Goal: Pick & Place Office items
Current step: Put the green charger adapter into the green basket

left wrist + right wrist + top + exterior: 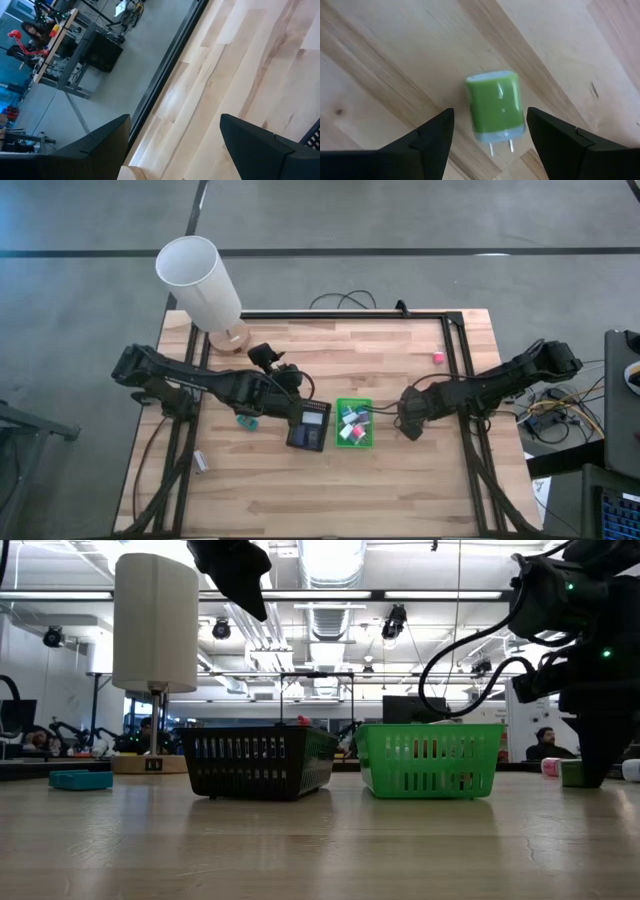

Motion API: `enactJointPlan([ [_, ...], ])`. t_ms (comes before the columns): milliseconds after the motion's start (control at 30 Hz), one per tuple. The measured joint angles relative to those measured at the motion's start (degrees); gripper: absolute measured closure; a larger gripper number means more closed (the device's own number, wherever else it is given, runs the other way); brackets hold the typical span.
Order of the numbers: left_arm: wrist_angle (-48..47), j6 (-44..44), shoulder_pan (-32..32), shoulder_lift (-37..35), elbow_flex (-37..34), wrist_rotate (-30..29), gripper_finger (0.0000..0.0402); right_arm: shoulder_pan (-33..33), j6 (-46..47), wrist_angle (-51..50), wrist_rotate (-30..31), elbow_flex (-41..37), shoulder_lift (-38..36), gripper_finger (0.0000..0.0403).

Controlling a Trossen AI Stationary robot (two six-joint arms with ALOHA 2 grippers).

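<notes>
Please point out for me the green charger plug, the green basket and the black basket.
green charger plug [496, 106]: right wrist view, middle of its green body.
green basket [430, 762]: low view, slotted front wall.
black basket [255, 762]: low view, slotted front wall.

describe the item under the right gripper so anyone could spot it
Start at the green basket in the table's middle and go toward the right arm. On the bare wood just beyond its rim, between the open fingers of the right gripper, lies a green plug adapter. Its two metal prongs set it apart from the small blocks.
</notes>
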Motion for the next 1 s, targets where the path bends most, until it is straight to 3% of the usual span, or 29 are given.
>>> enactJointPlan([
  [233,0.00,0.00,0.00,0.00,0.00,-0.01,0.0087,0.00,0.04,0.59,0.99,0.17,0.02,0.0194],
  [467,0.00,0.00,0.00,0.00,0.00,0.00,0.0087,0.00,0.28,0.65,1.73,0.22,0.00,0.0274],
  [767,0.00,0.00,0.00,0.00,0.00,-0.01,0.0087,-0.02,2.59,2.41,4.78,0.24,0.00,0.0277],
  [1000,0.00,0.00,0.00,0.00,0.00,-0.01,0.0087,0.02,-0.94,2.85,5.73,1.64,0.00,0.0277],
])
